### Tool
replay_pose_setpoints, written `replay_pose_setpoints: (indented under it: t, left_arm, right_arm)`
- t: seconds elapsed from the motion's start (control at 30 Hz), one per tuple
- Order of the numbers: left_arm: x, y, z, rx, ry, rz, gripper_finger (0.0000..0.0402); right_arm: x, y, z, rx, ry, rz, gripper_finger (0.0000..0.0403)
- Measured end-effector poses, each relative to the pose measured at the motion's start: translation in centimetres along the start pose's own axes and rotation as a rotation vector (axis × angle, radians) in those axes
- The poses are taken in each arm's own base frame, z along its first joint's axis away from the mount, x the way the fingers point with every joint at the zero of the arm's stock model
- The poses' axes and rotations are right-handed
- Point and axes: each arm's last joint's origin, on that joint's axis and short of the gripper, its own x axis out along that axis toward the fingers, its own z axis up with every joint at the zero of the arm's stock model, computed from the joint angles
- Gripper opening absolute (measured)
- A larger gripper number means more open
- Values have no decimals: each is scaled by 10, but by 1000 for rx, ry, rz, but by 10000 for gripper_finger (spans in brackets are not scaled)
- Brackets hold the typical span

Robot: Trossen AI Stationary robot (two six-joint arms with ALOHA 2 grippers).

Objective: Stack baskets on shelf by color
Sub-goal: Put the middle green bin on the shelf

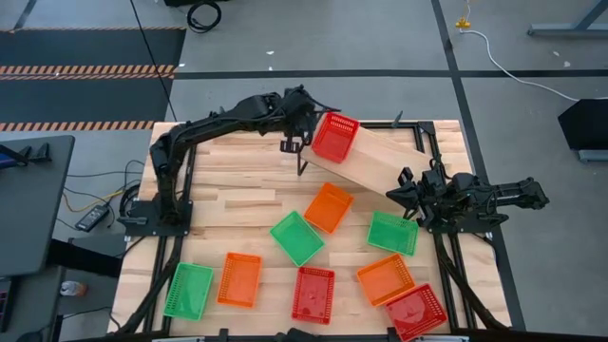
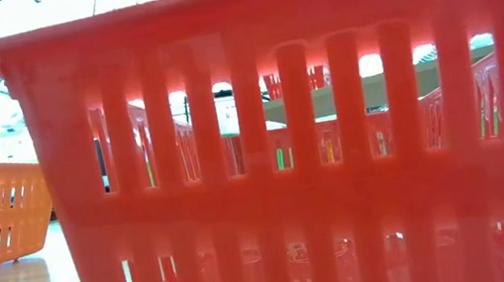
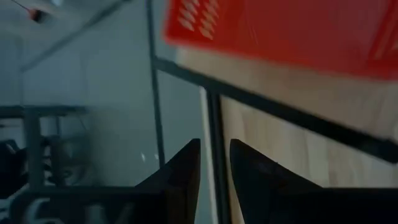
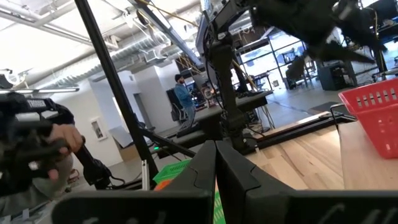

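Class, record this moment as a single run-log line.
left gripper: empty, beside red basket | red basket: on shelf | right gripper: shut, waiting at shelf's right end | other baskets: on table

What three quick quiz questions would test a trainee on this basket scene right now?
1. True or false: a red basket already sits on the shelf.
2. How many green baskets lie on the tabletop? A) one B) two C) three
3. Which gripper is nearer the red basket on the shelf?

Key:
1. True; it sits at the shelf's left end.
2. C; one at the front left, one mid-table, one toward the right.
3. The left gripper, empty, just beside that basket; the right gripper waits shut by the shelf's right end.
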Motion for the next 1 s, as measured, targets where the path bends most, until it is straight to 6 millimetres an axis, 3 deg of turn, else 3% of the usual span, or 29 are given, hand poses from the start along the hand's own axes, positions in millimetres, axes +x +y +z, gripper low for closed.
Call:
replay_pose_setpoints:
  t: [0.13, 0.27, 0.6, 0.83, 1.0]
  left_arm:
    - [-23, 9, 6, -63, -180, -18, 93]
    - [-45, 8, 12, -148, -377, -177, 93]
    - [-58, -15, 9, -255, -355, -389, 93]
    - [-62, -21, -22, -351, -383, -337, 91]
    - [-88, -28, -61, -470, -533, -207, 77]
  right_arm:
    - [0, -1, 0, -16, 1, -28, 16]
    - [1, -3, -4, -67, 48, -62, 16]
    - [6, -3, -6, -231, 73, -48, 16]
    - [12, -3, -8, -245, 126, -98, 41]
    - [16, -4, -10, -289, 129, -136, 84]
